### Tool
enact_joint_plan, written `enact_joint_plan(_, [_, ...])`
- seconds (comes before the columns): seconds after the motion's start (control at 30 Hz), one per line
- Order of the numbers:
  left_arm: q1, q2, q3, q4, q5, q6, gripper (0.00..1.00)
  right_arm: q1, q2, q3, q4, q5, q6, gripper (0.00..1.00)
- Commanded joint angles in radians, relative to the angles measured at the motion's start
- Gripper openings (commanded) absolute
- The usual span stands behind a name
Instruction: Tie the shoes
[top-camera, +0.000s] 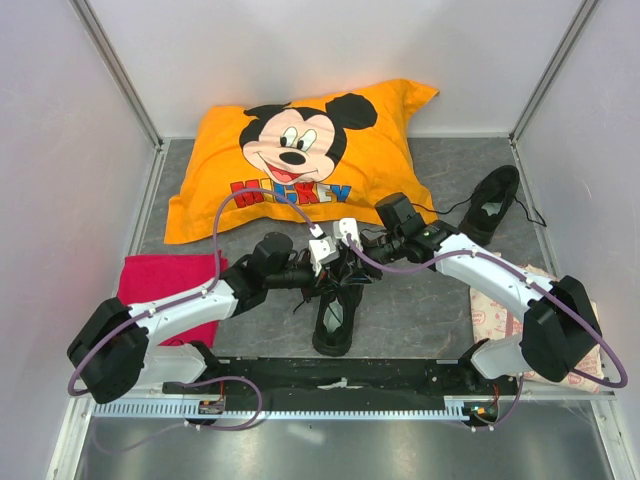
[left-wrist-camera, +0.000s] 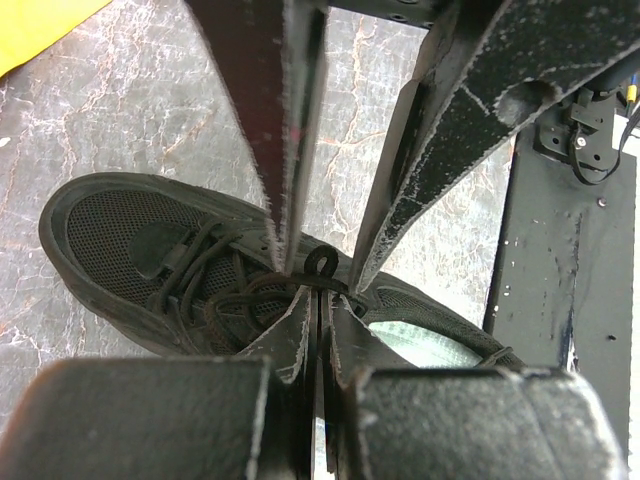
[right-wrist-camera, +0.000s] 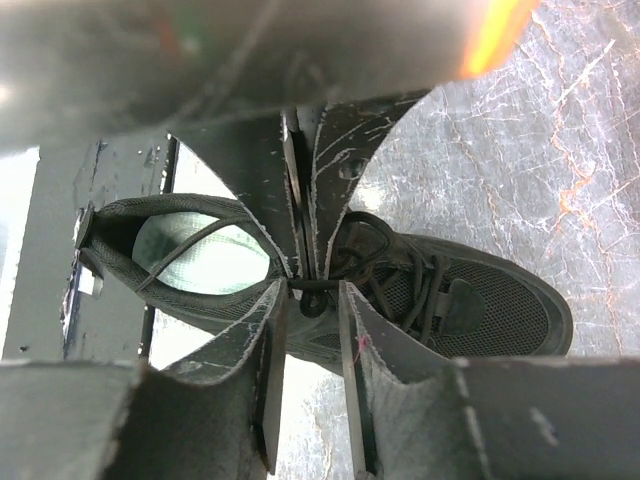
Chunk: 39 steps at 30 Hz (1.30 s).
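One black shoe (top-camera: 335, 318) lies at the table's front centre, its toe pointing away from the arms. It also shows in the left wrist view (left-wrist-camera: 120, 240) and in the right wrist view (right-wrist-camera: 480, 300). Both grippers meet just above its laces. My left gripper (left-wrist-camera: 322, 292) is shut on a thin black lace (left-wrist-camera: 322, 262) that forms a small loop at its tips. My right gripper (right-wrist-camera: 312, 288) is open, its fingertips (right-wrist-camera: 275, 300) on either side of that same lace (right-wrist-camera: 315, 286). The second shoe (top-camera: 492, 205) lies at the back right, its laces loose.
An orange Mickey pillow (top-camera: 300, 160) fills the back centre. A red cloth (top-camera: 160, 290) lies at the left under my left arm. A pale printed packet (top-camera: 500, 320) lies at the right. A black rail (top-camera: 340, 375) runs along the front edge.
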Motion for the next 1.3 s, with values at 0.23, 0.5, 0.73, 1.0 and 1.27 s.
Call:
enact_joint_plan(0.23, [0.010, -0.033, -0.020, 0.046, 0.032, 0.020, 0.02, -0.009, -0.005, -0.014, 0.033, -0.014, 0.006, 0.34])
enact_joint_plan(0.5, [0.019, -0.040, -0.039, 0.066, 0.046, 0.019, 0.02, -0.035, -0.030, -0.031, 0.036, -0.022, 0.003, 0.36])
enact_joint_plan(0.73, [0.022, -0.040, -0.040, 0.080, 0.056, 0.019, 0.01, -0.036, -0.031, -0.037, 0.040, -0.028, 0.001, 0.36])
enact_joint_plan(1.0, [0.024, -0.036, -0.040, 0.091, 0.069, 0.012, 0.02, -0.036, -0.011, -0.024, 0.069, -0.060, 0.033, 0.38])
enact_joint_plan(1.27, [0.024, -0.033, -0.036, 0.092, 0.072, 0.012, 0.01, -0.035, -0.007, -0.029, 0.073, -0.069, 0.038, 0.36])
